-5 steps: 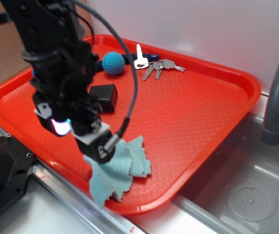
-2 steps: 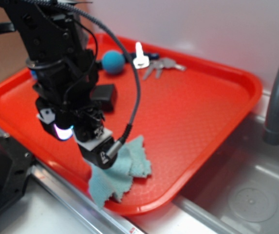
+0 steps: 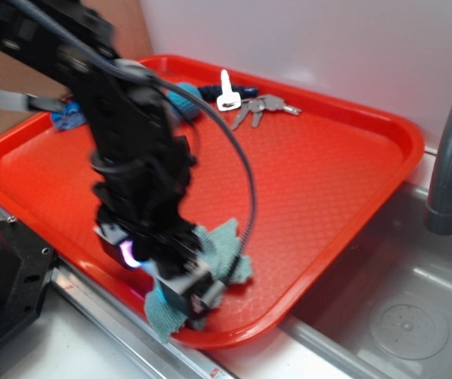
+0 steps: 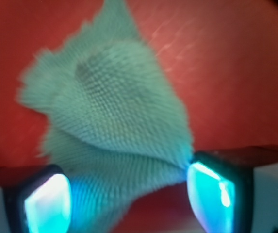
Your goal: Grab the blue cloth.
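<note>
Where the red tray (image 3: 352,158) slopes toward its near rim, the blue cloth (image 3: 224,246) is found crumpled, one part lying close to that rim. The gripper (image 3: 194,294) is lowered over the cloth's near part, and much of the fabric is hidden by it in the exterior view, which is blurred around the arm. In the wrist view the cloth (image 4: 114,116) is seen spread on the red tray floor (image 4: 236,68), its lower folds gathered between the two fingers (image 4: 214,191), which are lit cyan on their inner faces. The fingers are held spread apart with fabric lying in the gap; the right one is touched by a fold, while contact at the left one cannot be made out.

Also catalogued on the tray: a bunch of keys (image 3: 255,104) at the far side, a teal ball (image 3: 184,96) partly hidden behind the arm, and a bright blue item (image 3: 68,117) near the left rim. A grey faucet (image 3: 450,154) and a steel sink (image 3: 399,308) are recorded to the right of the tray.
</note>
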Robot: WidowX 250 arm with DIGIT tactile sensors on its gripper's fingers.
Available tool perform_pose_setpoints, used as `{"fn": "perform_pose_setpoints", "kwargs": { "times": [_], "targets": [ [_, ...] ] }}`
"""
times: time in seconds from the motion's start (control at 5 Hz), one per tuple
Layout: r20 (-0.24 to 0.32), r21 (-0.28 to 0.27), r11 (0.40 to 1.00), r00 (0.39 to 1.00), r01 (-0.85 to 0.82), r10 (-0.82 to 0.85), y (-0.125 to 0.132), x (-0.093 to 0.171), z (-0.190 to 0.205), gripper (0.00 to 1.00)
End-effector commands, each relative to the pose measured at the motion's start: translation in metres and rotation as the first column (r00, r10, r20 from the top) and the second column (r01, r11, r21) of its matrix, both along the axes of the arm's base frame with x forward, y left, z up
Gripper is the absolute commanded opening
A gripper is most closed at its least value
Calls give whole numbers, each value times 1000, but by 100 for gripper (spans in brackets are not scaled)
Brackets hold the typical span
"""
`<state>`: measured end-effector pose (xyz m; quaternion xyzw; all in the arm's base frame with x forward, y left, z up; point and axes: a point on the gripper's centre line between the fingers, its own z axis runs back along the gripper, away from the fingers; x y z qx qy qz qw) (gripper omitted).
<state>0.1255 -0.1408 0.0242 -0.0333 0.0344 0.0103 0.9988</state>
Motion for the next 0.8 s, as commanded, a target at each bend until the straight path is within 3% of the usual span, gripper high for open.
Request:
{"fn": "perform_pose_setpoints", "kwargs": {
  "times": [0.0, 0.2, 0.4, 0.6],
  "targets": [
    [-9, 19, 1000, 1000, 11, -11, -9, 2, -9, 100],
    [17, 16, 1000, 1000, -5, 5, -7, -2, -1, 0],
    [40, 16, 1000, 999, 26, -27, -2, 14, 20, 0],
    [76, 23, 999, 996, 35, -36, 7, 48, 43, 0]
  ]
}}
